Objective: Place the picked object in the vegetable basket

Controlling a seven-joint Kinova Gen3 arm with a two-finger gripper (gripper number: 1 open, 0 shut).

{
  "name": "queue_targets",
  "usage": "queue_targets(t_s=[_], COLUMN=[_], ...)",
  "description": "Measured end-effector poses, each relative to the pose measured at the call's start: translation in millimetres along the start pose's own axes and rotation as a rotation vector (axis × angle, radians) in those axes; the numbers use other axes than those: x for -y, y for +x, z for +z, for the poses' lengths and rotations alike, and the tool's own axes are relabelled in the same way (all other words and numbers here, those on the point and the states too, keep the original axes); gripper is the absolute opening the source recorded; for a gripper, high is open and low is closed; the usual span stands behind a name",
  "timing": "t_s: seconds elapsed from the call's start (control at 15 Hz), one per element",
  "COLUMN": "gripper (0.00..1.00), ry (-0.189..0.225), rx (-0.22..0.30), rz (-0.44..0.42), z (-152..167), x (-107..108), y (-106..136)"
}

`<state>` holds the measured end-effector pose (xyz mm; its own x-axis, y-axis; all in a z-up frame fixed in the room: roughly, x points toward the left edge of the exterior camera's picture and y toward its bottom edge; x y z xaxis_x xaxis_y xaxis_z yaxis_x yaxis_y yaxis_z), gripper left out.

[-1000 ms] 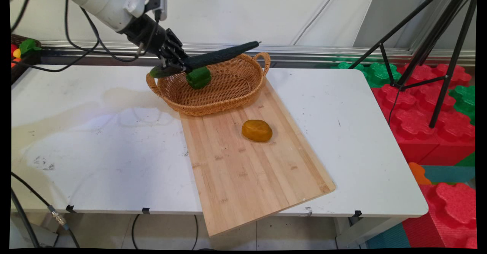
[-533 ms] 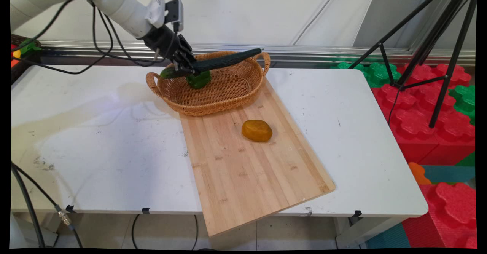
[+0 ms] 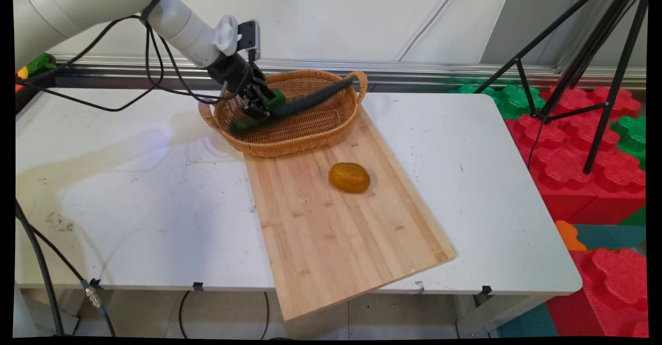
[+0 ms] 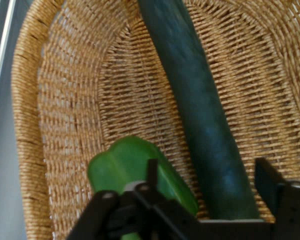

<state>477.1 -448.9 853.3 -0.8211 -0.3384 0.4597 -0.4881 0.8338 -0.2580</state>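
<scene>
My gripper (image 3: 258,109) is down inside the wicker basket (image 3: 289,146) at the back of the table. A long dark green cucumber (image 3: 310,98) lies slanted in the basket, its far end against the right handle and its near end low on the basket floor. In the hand view the cucumber (image 4: 200,100) runs between the fingers of my gripper (image 4: 210,172), which stand wider than it, so the gripper is open. A green pepper (image 4: 130,165) lies just left of the cucumber on the basket's weave (image 4: 35,125); a bit of that pepper (image 3: 277,96) shows behind the gripper.
The basket stands on the far end of a long wooden cutting board (image 3: 336,231) that runs past the table's near edge. An orange-brown lump (image 3: 349,177) sits on the board's middle. A black tripod (image 3: 595,76) and red and green foam blocks stand to the right of the table.
The gripper has come down and rightward into the basket with the cucumber. The cucumber, held level above the rim before, now slants down onto the basket floor, and the fingers have spread.
</scene>
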Motion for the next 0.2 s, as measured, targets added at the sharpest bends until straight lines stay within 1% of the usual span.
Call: queue_targets(t_s=[0.2], gripper=[1.0], ry=[-0.002], rx=[-0.006], rz=[-0.024], z=[5.3], x=[0.0], y=[-0.9])
